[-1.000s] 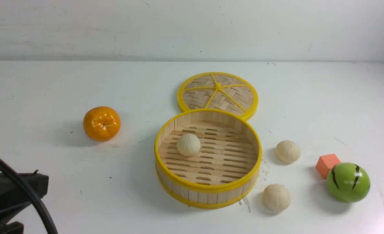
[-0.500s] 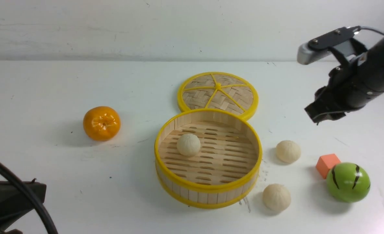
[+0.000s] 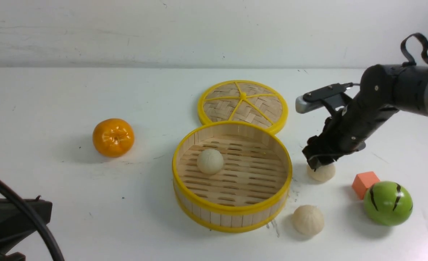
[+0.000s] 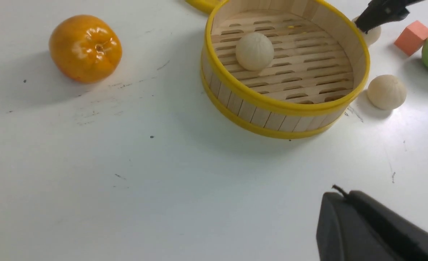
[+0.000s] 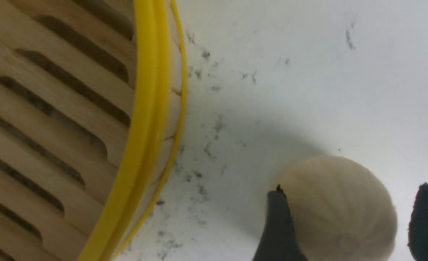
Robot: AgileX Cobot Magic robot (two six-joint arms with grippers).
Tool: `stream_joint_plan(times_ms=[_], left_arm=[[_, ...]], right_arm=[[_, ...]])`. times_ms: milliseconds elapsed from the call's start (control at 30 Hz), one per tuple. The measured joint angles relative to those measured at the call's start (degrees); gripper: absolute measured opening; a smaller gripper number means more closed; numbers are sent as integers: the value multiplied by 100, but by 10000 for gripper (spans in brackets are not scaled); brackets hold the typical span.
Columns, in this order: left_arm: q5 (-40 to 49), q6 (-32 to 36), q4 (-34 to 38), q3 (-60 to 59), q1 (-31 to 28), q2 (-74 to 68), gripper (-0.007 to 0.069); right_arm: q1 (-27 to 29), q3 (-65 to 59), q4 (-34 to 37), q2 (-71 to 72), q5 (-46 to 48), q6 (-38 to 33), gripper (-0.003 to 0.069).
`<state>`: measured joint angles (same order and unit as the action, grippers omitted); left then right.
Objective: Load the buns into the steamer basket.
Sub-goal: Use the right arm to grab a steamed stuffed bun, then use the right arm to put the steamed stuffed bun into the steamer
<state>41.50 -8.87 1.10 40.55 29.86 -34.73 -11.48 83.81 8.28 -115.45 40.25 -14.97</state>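
The steamer basket (image 3: 232,209) stands mid-table with one bun (image 3: 210,161) on its slatted floor. Two more buns lie on the table to its right, a farther one (image 3: 322,173) and a nearer one (image 3: 308,220). My right gripper (image 3: 321,164) is low over the farther bun, open. In the right wrist view its fingers (image 5: 277,224) stand on either side of that bun (image 5: 337,210), with a gap at the other finger. My left gripper (image 4: 339,192) is shut and holds nothing, high at the near left, away from the basket (image 4: 272,105).
The woven lid (image 3: 243,105) lies flat behind the basket, touching it. An orange (image 3: 113,137) sits to the left. An orange cube (image 3: 364,183) and a green striped ball (image 3: 387,203) sit close to the right of the two loose buns.
My right arm came into view from the upper right and dropped to the farther loose bun, its jaws opening on the way. The left gripper barely moved.
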Motion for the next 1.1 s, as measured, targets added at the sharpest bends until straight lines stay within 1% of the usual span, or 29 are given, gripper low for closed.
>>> stream_joint_plan(times_ms=[33,67,100,133,167,200,233,300,367,400,467,500,567,600,667,733,767,867,900,933,967,1000,1100], left_arm=[[-29,0,0,0,0,0,-13],[-34,0,0,0,0,0,-13],[-82,0,0,0,0,0,-13],[-82,0,0,0,0,0,-13],[-94,0,0,0,0,0,-13],[-99,0,0,0,0,0,-13],[-112,0,-7,0,0,0,-13],[-124,0,-12,0,0,0,-13],[-129,0,-18,0,0,0,-11],[-128,0,-18,0,0,0,-11],[-129,0,-18,0,0,0,-10],[-141,0,-18,0,0,0,-7],[-160,0,-18,0,0,0,-4],[-160,0,-18,0,0,0,-3],[-164,0,-18,0,0,0,-1],[-164,0,-18,0,0,0,0],[-164,0,-18,0,0,0,1],[-164,0,-18,0,0,0,4],[-164,0,-18,0,0,0,4],[-164,0,-18,0,0,0,4],[-159,0,-18,0,0,0,5],[-154,0,-18,0,0,0,6],[-93,0,-18,0,0,0,10]], right_arm=[[0,0,6,-30,0,0,383],[0,0,6,-44,0,-5,363],[0,7,6,-58,12,-25,256],[0,15,6,-58,19,-24,229],[0,36,6,-53,66,-32,186],[0,121,6,-20,177,-38,87],[-12,227,6,45,297,-38,35],[-58,448,-11,193,583,-38,17],[-202,797,-30,425,981,-38,17],[-241,875,-23,473,1019,-38,17],[-446,1227,81,663,1351,-38,17],[-688,1510,233,780,1617,-42,17],[-1087,1668,415,799,1790,-120,17],[-1115,1675,425,793,1799,-130,17],[-1433,1674,466,613,1851,-244,26],[-1533,1674,466,503,1851,-253,34],[-1691,1674,466,244,1856,-259,62],[-1820,1674,490,-81,1838,-260,134],[-1861,1674,515,-248,1823,-265,198],[-1869,1674,514,-270,1818,-265,208],[-1893,1674,541,-436,1801,-265,304],[-1898,1674,542,-477,1794,-265,337],[-1898,1674,555,-540,1807,-259,489]])
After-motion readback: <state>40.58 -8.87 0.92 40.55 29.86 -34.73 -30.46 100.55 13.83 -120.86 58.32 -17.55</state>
